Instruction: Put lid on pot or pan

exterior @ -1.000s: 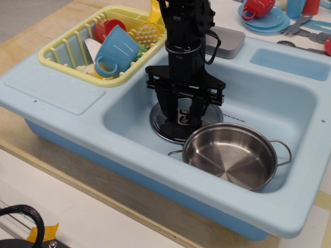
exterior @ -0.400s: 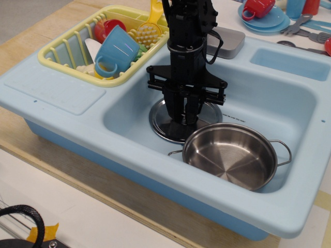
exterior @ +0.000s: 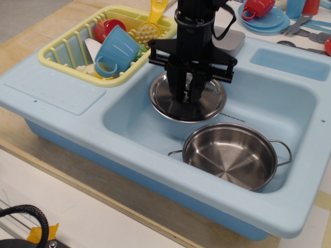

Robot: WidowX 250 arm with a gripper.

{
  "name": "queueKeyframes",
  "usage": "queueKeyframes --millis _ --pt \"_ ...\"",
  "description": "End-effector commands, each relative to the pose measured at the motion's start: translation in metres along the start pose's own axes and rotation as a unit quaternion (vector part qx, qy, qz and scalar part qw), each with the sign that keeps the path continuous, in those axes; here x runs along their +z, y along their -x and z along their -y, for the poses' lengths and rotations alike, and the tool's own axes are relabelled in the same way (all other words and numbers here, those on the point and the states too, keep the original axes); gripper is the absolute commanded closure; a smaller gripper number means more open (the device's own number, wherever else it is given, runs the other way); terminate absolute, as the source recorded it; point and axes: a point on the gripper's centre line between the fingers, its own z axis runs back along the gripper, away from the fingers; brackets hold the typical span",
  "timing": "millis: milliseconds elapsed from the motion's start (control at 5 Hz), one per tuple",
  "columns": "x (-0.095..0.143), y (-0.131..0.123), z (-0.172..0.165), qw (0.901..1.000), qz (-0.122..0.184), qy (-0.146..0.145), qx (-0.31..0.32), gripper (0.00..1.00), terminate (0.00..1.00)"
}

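The lid [exterior: 166, 101], a round shiny steel disc with a raised rim, hangs in the air above the sink basin, held level. My gripper [exterior: 189, 98] is shut on its centre knob, which the fingers hide. The pot [exterior: 230, 155], a shallow shiny steel pot with two wire loop handles, sits open on the sink floor at the front right. The lid is above and to the back left of the pot, apart from it.
The light blue sink [exterior: 129, 134] walls surround the pot. A yellow dish rack [exterior: 67, 51] with a blue cup [exterior: 116, 49] stands at the back left. A grey block [exterior: 230, 41] lies behind the arm. Plates and a red cup [exterior: 257, 7] sit at the back right.
My gripper closed on the lid's knob on the sink floor, then lifted the lid up and slightly right. The pot has not moved.
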Motion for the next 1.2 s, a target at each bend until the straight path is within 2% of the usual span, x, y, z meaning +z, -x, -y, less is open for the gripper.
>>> queueKeyframes --millis 0,200,400,600,800,1000 --pt "0.029 -0.005 0.006 0.9992 0.038 0.008 0.011 1.00 0.00" --pt "0.040 0.012 0.020 0.9995 0.024 0.014 0.014 1.00 0.00" --pt "0.031 0.029 0.031 0.9994 0.003 0.030 0.017 1.00 0.00" --pt "0.033 0.046 0.036 0.9989 0.003 0.042 0.023 1.00 0.00" --pt "0.033 0.052 0.051 0.9984 -0.018 0.051 0.015 1.00 0.00" --pt "0.032 0.059 0.060 0.9981 -0.021 0.057 0.013 1.00 0.00"
